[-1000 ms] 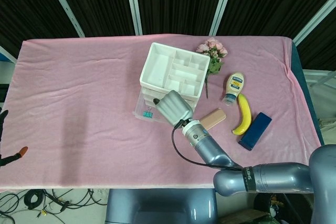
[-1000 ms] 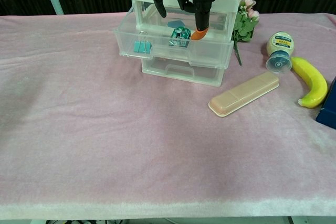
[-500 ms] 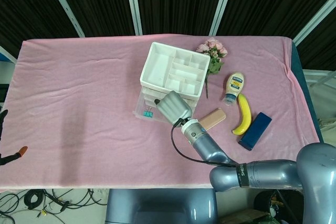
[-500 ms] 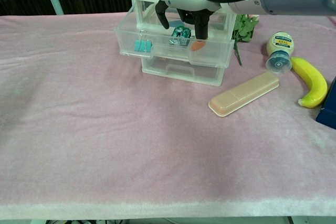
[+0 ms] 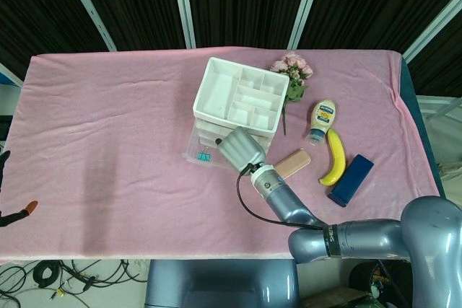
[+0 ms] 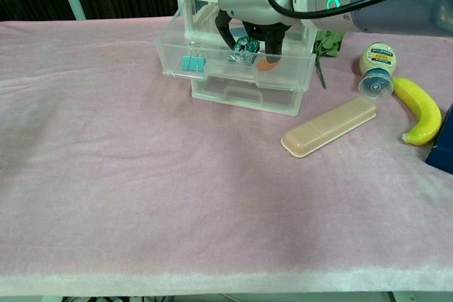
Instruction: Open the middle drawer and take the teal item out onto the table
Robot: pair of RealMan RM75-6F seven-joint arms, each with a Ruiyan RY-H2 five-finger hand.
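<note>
1. Drawer (image 6: pixel 233 68), the middle one, stands pulled out of the clear cabinet (image 6: pixel 244 93).
2. Right hand (image 6: pixel 256 12) reaches into it, fingers curled around the teal item (image 6: pixel 244 47); firm grip unclear.
3. Left hand (image 5: pixel 9 210) sits at the table edge, state unclear.

The right arm reaches forward from the robot's lower right, its grey forearm angled up and left. The right hand (image 6: pixel 256 15) points mostly forward, fingers (image 6: pixel 269 51) curled and apart. Whether it grips anything cannot be told. The left hand (image 5: pixel 9 210) shows only as fingertips at the frame's left edge.
</note>
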